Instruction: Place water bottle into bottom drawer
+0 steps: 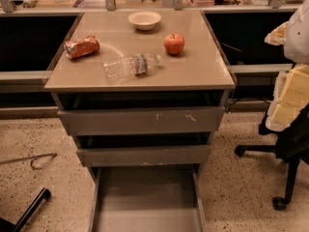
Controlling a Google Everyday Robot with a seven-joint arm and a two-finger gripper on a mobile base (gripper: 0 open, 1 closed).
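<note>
The water bottle [131,65] lies on its side on the tan cabinet top [193,71], near the front edge, with its cap pointing right. It is clear and crinkled, with a red-green-white label band. The bottom drawer [147,197] is pulled out towards me, a long grey tray with nothing showing in it. My gripper [276,34] is at the right edge of the view, beyond the cabinet's right side. It is apart from the bottle and holds nothing that I can see.
A crushed red can [81,47], a white bowl [145,20] and a red apple [174,43] sit on the cabinet top. Two upper drawers [142,121] stand slightly open. A black office chair [289,129] stands at the right. A chair leg [29,209] is at the lower left.
</note>
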